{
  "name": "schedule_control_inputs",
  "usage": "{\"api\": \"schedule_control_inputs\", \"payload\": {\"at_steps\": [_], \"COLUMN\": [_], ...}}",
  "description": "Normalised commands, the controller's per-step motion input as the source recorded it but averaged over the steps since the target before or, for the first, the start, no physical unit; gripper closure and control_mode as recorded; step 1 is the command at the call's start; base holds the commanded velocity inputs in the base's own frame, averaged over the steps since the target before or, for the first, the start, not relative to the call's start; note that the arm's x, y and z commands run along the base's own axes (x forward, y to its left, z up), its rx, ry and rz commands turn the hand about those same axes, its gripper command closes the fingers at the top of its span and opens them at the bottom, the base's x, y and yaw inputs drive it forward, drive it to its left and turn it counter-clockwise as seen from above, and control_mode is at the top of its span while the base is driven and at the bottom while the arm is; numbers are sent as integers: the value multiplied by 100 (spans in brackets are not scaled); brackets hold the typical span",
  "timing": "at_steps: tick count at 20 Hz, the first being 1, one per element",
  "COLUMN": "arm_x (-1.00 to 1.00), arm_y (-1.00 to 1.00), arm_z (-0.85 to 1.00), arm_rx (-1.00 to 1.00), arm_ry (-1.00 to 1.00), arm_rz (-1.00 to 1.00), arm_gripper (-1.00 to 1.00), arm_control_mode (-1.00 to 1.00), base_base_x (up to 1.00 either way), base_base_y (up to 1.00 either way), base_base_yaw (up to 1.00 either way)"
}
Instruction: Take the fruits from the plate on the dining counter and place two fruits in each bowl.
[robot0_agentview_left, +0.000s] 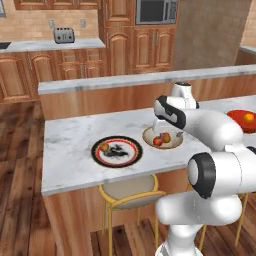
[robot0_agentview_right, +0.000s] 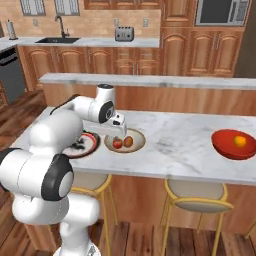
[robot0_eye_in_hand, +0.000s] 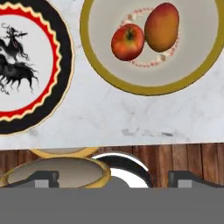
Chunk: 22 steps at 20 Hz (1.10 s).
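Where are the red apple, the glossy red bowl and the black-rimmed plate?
red apple (robot0_eye_in_hand: 127, 41), hand view, its middle.
glossy red bowl (robot0_agentview_right: 227, 147), right base view, bare inner wall.
black-rimmed round plate (robot0_agentview_left: 116, 163), left base view, near rim.

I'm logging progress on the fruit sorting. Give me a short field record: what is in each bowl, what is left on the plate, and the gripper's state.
tan bowl: red apple and brownish-orange fruit, touching
red bowl: one orange
plate: one small fruit near its left rim
gripper: jaws apart, holding nothing, above the dining counter edge
task status: one more fruit needed in the red bowl
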Motion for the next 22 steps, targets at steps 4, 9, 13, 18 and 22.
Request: {"api": "schedule_control_inputs", "payload": {"at_steps": [4,9,13,18,22], "arm_x": [0,0,0,9,55], "arm_y": [0,0,0,4,41], "arm_z": [0,0,0,0,-11], "arm_rx": [0,0,0,0,0], "arm_ry": [0,0,0,0,0], "arm_rz": [0,0,0,3,15], "arm_gripper": [-100,-100,-100,-100,-100], "arm_control_mode": [100,100,100,-100,-100], "base_base_x": [0,3,25,29,0], "base_base_y": [79,43,14,8,0], "base_base_yaw": [3,10,8,9,0]}}
